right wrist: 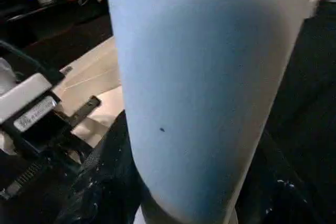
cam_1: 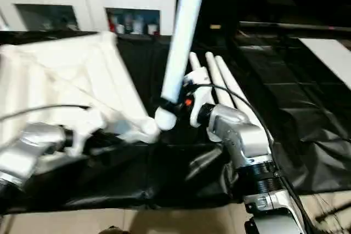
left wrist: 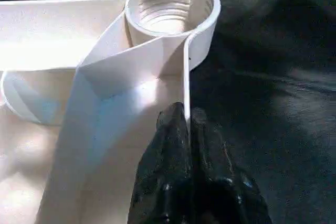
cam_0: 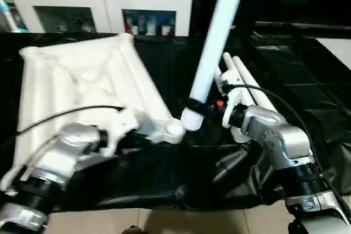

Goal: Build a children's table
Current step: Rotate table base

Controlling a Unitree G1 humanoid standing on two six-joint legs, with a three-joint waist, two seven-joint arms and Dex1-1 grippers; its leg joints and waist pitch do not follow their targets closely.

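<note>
Centre frame: right gripper (cam_0: 202, 108) clamps a white leg (cam_0: 215, 47) near its bottom end (leg leans up to top edge). Left gripper (left wrist: 187, 124) pinched tight on rim of upturned tabletop (cam_0: 82, 75), mid-left, by corner socket (left wrist: 170, 6). Spare legs (cam_0: 247, 80) lie centre-right.

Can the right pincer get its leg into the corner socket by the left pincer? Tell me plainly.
Probably yes. The right pincer holds the leg with its lower end just beside the open corner socket, nothing between them; the left pincer clamps the tabletop rim below it.
</note>
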